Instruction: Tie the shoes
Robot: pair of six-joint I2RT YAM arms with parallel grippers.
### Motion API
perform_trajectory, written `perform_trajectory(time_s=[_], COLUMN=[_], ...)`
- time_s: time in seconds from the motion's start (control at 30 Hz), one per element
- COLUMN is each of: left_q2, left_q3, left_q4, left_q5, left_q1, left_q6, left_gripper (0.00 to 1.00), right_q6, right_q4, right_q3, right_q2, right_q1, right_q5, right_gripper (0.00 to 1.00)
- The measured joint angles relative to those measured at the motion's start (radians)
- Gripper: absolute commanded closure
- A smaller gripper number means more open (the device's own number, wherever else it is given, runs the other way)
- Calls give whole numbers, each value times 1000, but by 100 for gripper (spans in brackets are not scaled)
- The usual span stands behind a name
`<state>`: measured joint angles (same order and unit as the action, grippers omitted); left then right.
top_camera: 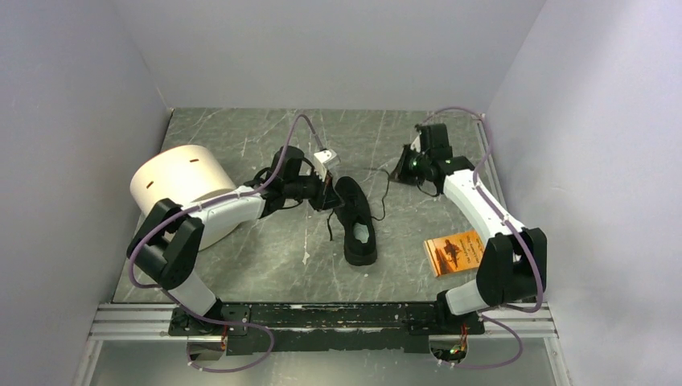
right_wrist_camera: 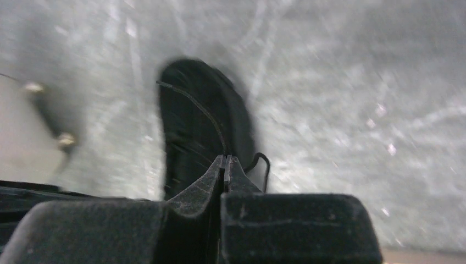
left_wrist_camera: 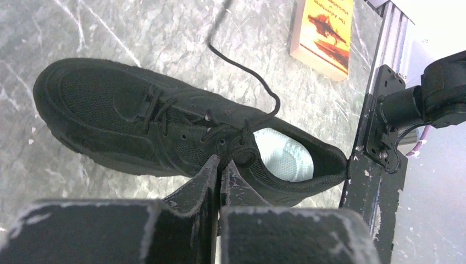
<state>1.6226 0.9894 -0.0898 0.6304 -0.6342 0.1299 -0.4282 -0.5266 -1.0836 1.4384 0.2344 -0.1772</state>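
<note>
The black sneaker (top_camera: 355,219) lies mid-table, toe away from me, pale insole (left_wrist_camera: 283,157) showing. It also shows in the left wrist view (left_wrist_camera: 137,121) and blurred in the right wrist view (right_wrist_camera: 192,121). My left gripper (top_camera: 327,197) is at the shoe's left side. Its jaws (left_wrist_camera: 220,163) are shut at the top eyelets, pinching a lace whose loose end (top_camera: 329,229) hangs on the table. My right gripper (top_camera: 400,170) is to the right of the toe, off the shoe. It is shut (right_wrist_camera: 225,159) on the other lace (right_wrist_camera: 203,113), which curves slack from the shoe (left_wrist_camera: 264,88).
An orange booklet (top_camera: 457,251) lies right of the shoe, also in the left wrist view (left_wrist_camera: 324,33). A white cylinder (top_camera: 181,185) stands at the left behind my left arm. A metal rail (top_camera: 322,318) borders the near edge. Grey walls close three sides.
</note>
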Motion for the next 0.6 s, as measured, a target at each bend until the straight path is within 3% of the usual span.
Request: perform_trajectory(time_s=[0.23,0.47,0.6], left_q2=[-4,-46,-87], left_q3=[-109,-227,-256], left_q4=[-247,-396,-413], left_q5=[3,-3,-30], left_q1=[-16,-22,-26], left_q6=[43,63,70], left_gripper=[95,95,95], right_q6=[-161,-319,-402], right_q4=[192,323,364], right_q3=[-177,-265,-228], right_q2=[123,311,315], right_q1=[3,211,301], right_q5=[-206,-312,-326], right_gripper=[100,100,100])
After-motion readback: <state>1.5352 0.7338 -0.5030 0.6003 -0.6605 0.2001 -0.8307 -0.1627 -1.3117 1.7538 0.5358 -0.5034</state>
